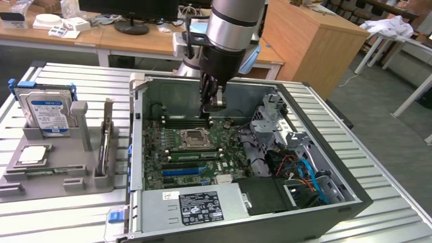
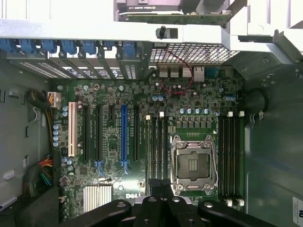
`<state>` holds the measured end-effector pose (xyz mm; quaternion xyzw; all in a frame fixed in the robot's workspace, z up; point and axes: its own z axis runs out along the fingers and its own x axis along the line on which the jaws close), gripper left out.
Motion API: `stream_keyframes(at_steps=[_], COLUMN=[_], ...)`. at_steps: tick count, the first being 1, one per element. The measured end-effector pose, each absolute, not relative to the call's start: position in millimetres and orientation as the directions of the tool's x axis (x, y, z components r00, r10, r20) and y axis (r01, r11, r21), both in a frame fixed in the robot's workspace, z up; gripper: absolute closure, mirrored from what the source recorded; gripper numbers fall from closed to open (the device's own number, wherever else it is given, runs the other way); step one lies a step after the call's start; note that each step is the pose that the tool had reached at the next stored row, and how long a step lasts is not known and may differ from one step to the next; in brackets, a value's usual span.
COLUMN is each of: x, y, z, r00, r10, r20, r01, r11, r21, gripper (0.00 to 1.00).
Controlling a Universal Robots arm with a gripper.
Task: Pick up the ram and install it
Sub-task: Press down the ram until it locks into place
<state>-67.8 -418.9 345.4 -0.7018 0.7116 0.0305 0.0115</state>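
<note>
Your one gripper [image 1: 214,107] hangs inside the open computer case [image 1: 351,202], at upper centre of the exterior view. Its jaws are clenched. Nothing is pinched between them. In the wrist view the gripper [image 2: 161,188] sits at bottom centre, in line with the bank of memory slots [image 2: 157,142] just left of the CPU socket [image 2: 194,163].

You have two rams in view: a long green stick standing in a slot just below the single empty CPU socket [image 1: 196,136], at mid-frame in the exterior view, and another lying in the grey tray. The jaws touch neither.

The motherboard [image 2: 109,189] has two banks of memory slots, one on each side of the socket; the second bank [image 2: 232,156] lies at centre right of the wrist view. Among the expansion slots you can count one blue slot [image 2: 124,135] and one white slot [image 2: 72,128].

At the left of the exterior view a grey tray [image 1: 40,190] rests on the slatted surface [image 1: 60,217]. It carries one hard drive [image 1: 46,109] standing upright, one processor chip [image 1: 32,154] lying flat, one ram, and one expansion card [image 1: 104,144] on edge.
</note>
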Motion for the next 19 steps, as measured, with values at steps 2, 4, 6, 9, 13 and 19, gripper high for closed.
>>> stream_keyframes(at_steps=[2,4,6,9,13,19], x=[-66,-65,-63,-61,-58,-55], y=[-419,-419,-419,-419,-419,-419], z=[345,345,345,345,345,345], r00=[-0.015,-0.015,-0.014,-0.015,-0.015,-0.015], r10=[-0.998,-0.998,-0.998,-0.998,-0.998,-0.998], r20=[-0.059,-0.059,-0.059,-0.059,-0.059,-0.059], r01=[-1.000,-1.000,-1.000,-1.000,-1.000,-1.000], r11=[0.013,0.013,0.013,0.013,0.013,0.013], r21=[0.027,0.027,0.027,0.027,0.027,0.027], gripper=[0.89,0.89,0.89,0.89,0.89,0.89])
